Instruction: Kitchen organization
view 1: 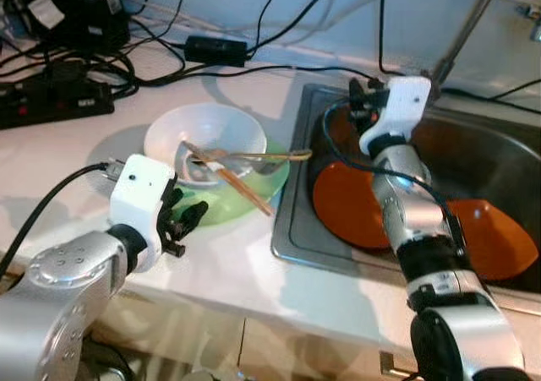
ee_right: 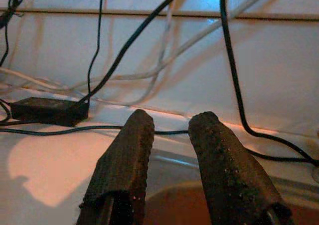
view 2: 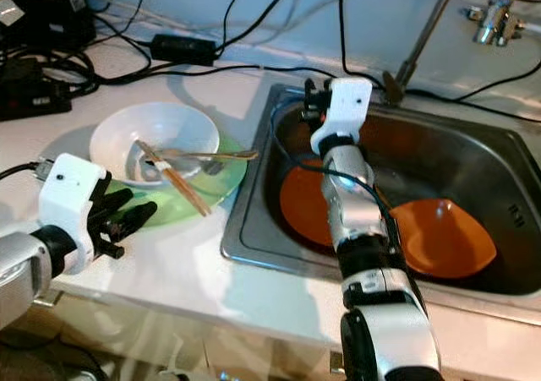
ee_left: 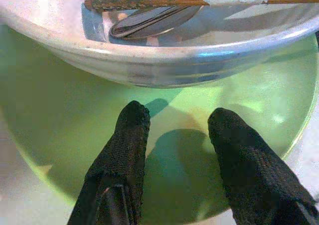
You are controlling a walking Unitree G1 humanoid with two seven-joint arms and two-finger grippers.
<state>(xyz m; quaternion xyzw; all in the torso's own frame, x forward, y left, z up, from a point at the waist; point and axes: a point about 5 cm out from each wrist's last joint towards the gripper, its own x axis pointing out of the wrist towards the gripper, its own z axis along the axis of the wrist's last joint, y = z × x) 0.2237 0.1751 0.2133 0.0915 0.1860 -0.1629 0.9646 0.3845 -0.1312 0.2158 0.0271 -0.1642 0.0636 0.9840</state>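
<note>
Green plate [ee_left: 60, 135] under parted left hand [ee_left: 177, 135].

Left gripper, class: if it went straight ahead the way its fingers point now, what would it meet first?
Probably the white bowl. The left gripper, fingers open, hovers low over the green plate and points at the bowl's side wall; depth is uncertain, so it might graze the plate first.
</note>
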